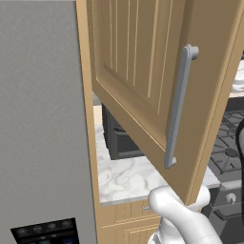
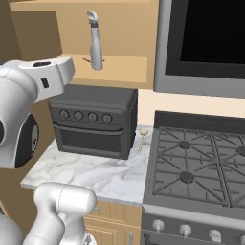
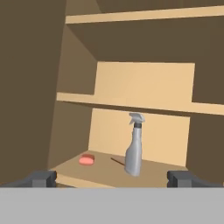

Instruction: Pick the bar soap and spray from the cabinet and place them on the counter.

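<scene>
The cabinet's door (image 1: 138,57) stands swung open, its grey bar handle (image 1: 178,105) facing the left base view. Inside the cabinet (image 2: 119,67), a grey spray (image 2: 95,43) stands upright on the bottom shelf. In the hand view the spray (image 3: 134,151) is centre-right on that shelf, and the pink bar soap (image 3: 87,160) lies to its left. My gripper (image 3: 112,180) is open wide in front of the shelf, short of both, with nothing between its fingertips (image 3: 41,178). The white marble counter (image 2: 95,172) lies below the cabinet.
A dark toaster oven (image 2: 93,122) stands on the counter under the cabinet. The stove top (image 2: 201,162) with grates is to the right, a microwave (image 2: 206,43) above it. A small pale object (image 2: 142,136) lies beside the oven. A grey fridge (image 1: 43,119) stands at left.
</scene>
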Available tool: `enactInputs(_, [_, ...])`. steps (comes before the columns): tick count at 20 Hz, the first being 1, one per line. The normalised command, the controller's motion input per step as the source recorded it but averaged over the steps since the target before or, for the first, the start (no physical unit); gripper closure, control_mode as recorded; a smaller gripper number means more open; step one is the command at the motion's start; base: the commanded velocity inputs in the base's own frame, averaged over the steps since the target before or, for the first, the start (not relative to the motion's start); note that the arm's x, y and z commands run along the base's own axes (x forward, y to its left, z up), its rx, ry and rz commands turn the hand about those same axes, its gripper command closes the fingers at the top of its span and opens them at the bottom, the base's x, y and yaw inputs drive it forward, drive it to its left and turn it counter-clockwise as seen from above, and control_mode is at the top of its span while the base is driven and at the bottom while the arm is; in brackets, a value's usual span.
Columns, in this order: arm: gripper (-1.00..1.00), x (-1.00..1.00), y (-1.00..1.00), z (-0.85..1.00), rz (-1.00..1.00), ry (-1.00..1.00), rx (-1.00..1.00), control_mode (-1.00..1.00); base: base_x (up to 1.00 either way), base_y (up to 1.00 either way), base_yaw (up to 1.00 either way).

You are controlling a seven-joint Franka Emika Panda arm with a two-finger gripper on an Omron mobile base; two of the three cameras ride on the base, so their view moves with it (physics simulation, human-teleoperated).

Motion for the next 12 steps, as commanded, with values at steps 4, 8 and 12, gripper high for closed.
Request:
enactInputs(4, [-1.00, 0.16, 0.00, 0.00, 0.00, -0.01, 0.00, -1.00, 0.00, 0.00, 0.00])
enactInputs(8, [-1.00, 0.19, 0.00, 0.00, 0.00, 0.00, 0.00, -1.00, 0.00, 0.00, 0.00])
enactInputs(12, [-1.00, 0.16, 0.02, 0.00, 0.00, -0.01, 0.00, -1.00, 0.00, 0.00, 0.00])
